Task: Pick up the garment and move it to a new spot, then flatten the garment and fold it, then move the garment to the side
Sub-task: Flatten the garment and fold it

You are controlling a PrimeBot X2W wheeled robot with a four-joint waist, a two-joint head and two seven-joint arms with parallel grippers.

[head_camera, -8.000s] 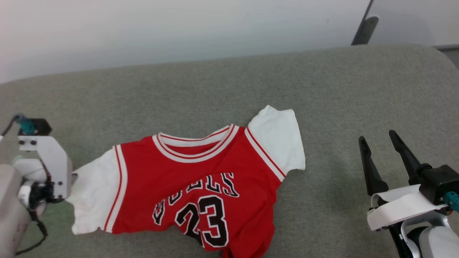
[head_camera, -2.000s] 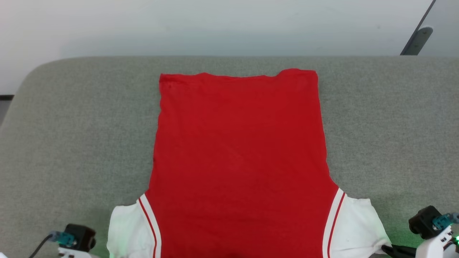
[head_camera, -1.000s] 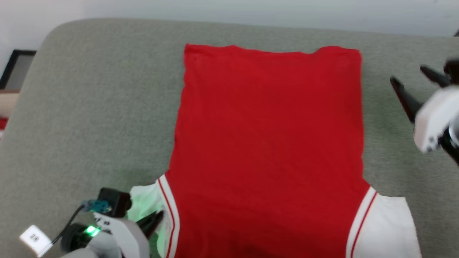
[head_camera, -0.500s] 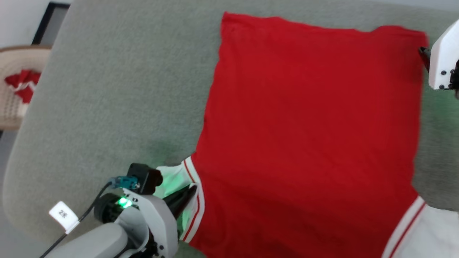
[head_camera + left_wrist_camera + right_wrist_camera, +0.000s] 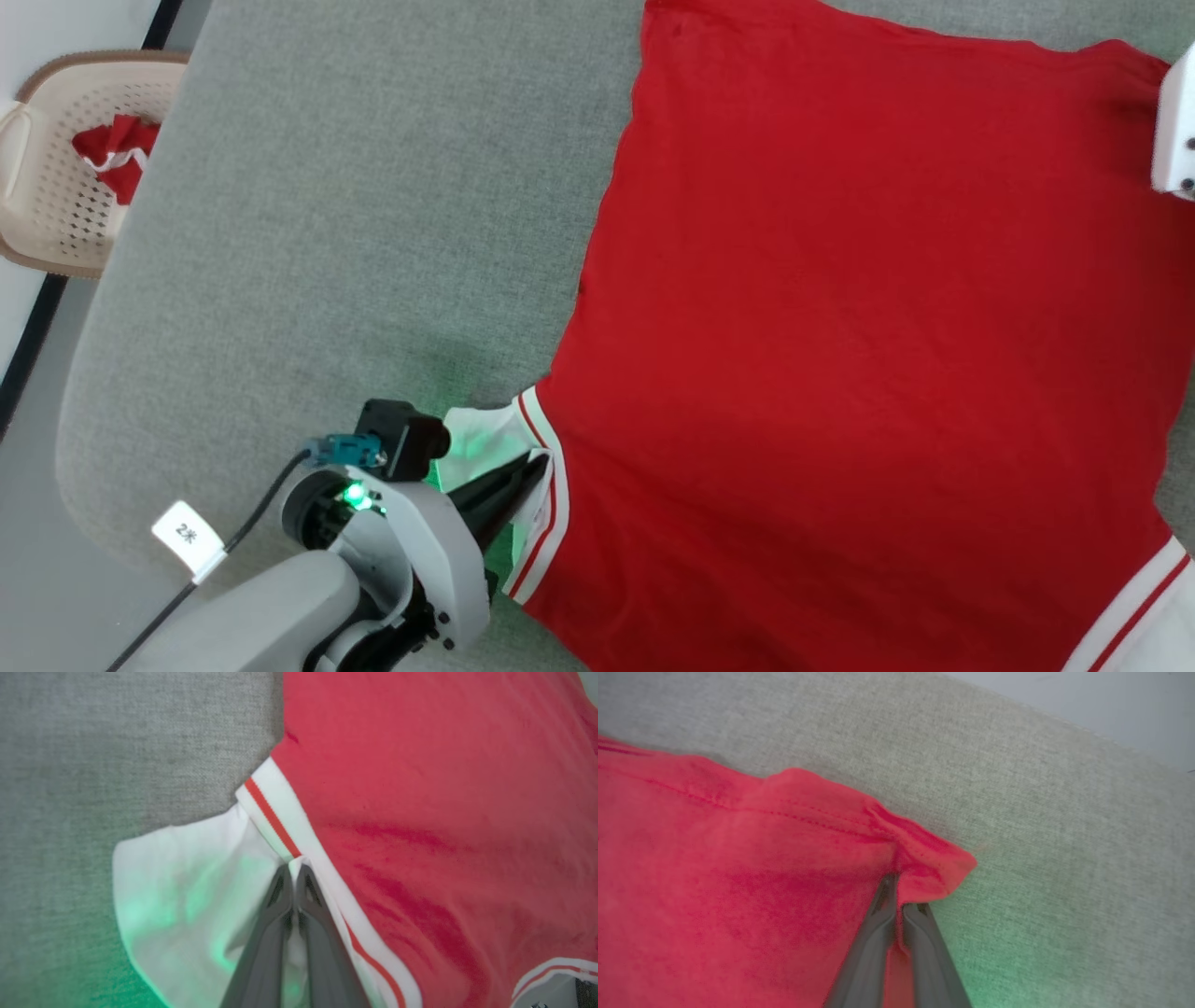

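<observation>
Garment (image 5: pixel 840 355) lies spread flat on the grey cushion (image 5: pixel 373 233), plain red side up; it takes the right part of the head view, with the hem on the far side and the white sleeves with striped trim on the near side. The left gripper (image 5: pixel 537 464) is at the near left sleeve; in the left wrist view the left gripper (image 5: pixel 293 870) has its two dark fingers pressed together, and they pinch a small fold of white cloth just where the sleeve meets the striped trim; a green glow falls on the sleeve beside them. The right gripper (image 5: pixel 899 893) is at the far right corner of the garment (image 5: pixel 714 882); its fingers are closed on the hem corner, which is raised a little and wrinkled; a strip of red cloth seems to pass between them, although the view is blurred there. In the head view a white casing (image 5: pixel 1176 121) of the right arm shows at the right edge, by that same corner; a beige perforated basket (image 5: pixel 51 215) stands beyond the left end of the cushion, well apart from the garment, and a small red-and-white cloth (image 5: pixel 112 154) lies in it.
</observation>
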